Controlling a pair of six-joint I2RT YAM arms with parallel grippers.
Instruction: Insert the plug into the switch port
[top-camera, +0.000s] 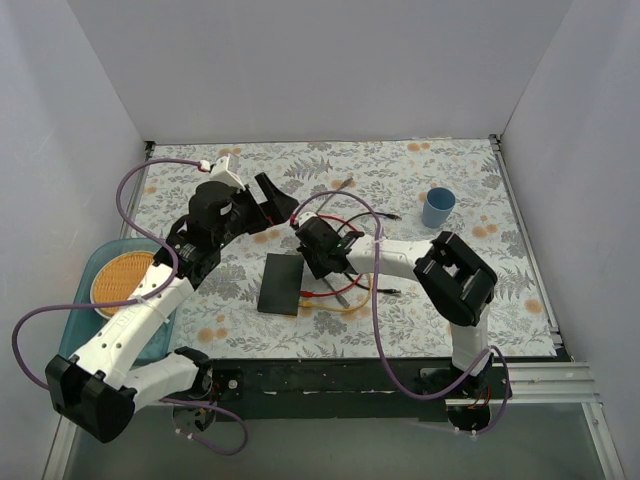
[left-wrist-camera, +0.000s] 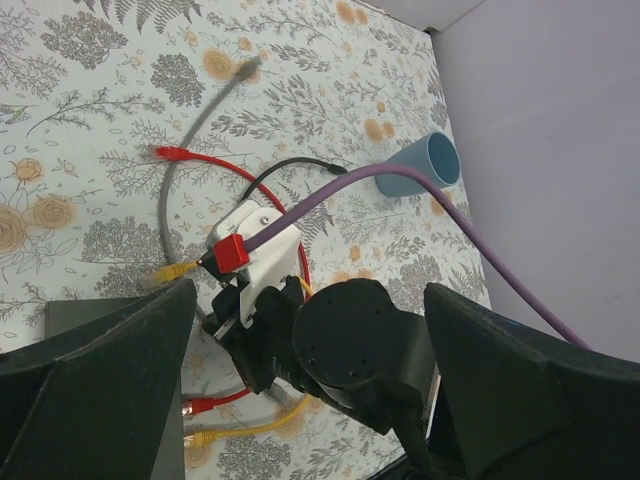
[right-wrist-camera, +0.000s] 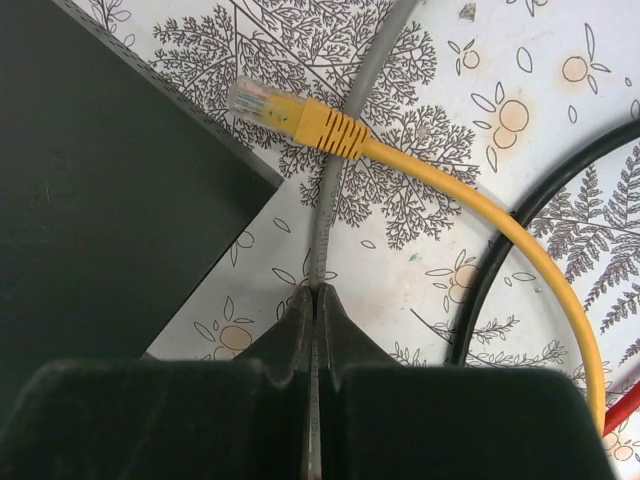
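Not yet inserted — cable gripped only.
Found the right fingers (right-wrist-camera: 292, 330) pinched tight on a grey cable (right-wrist-camera: 323, 220) just beside the corner of the black switch box (right-wrist-camera: 100, 180), flat on the counter (right-wrist-camera: 420, 250); saw no port face, only a red and a yellow plug seated. Noted the left fingers (left-wrist-camera: 90, 380) spread wide and empty — judged aligning and pushing home as outstanding.

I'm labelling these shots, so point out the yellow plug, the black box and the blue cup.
yellow plug (right-wrist-camera: 322, 128), right wrist view, on its ribbed yellow boot.
black box (right-wrist-camera: 100, 180), right wrist view, on its flat top.
blue cup (top-camera: 434, 215), top view, on its outer wall.
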